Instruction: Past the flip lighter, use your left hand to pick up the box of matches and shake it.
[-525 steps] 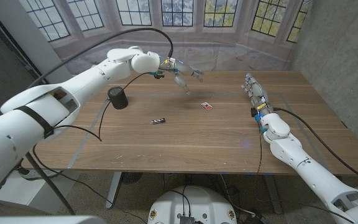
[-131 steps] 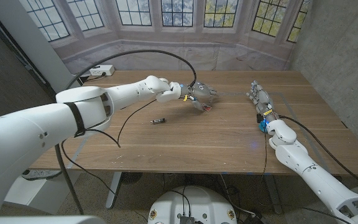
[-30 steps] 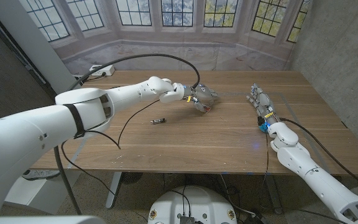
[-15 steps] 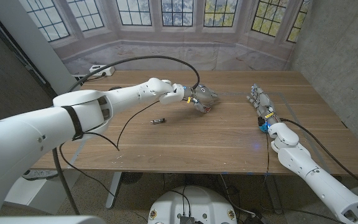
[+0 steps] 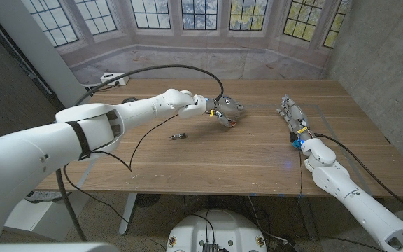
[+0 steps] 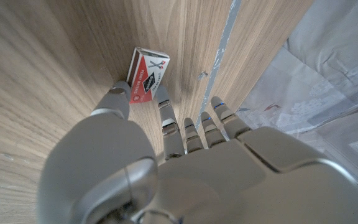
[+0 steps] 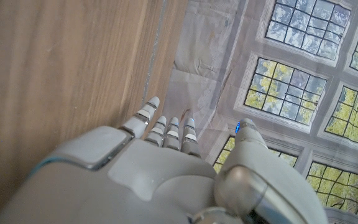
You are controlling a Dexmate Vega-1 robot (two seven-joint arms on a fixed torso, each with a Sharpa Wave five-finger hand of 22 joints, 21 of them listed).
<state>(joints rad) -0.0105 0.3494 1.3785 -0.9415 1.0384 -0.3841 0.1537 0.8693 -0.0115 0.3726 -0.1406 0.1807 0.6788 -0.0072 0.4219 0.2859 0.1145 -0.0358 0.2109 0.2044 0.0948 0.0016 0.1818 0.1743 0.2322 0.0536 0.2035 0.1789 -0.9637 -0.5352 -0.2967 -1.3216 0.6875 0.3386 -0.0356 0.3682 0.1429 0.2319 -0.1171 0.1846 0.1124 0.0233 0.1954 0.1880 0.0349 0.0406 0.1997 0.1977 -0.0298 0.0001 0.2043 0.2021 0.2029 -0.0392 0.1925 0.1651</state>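
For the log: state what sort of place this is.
Probably a robot test room or lab: a bare wooden table, a printed window backdrop behind it, and loose cables across the table.

From my seat, the flip lighter lies on the table left of centre, nearer me than my left hand. That hand sits behind and to the right of the lighter, over the box of matches, thumb and a finger at the box's near end. My right hand stands well apart, toward the table's right side.
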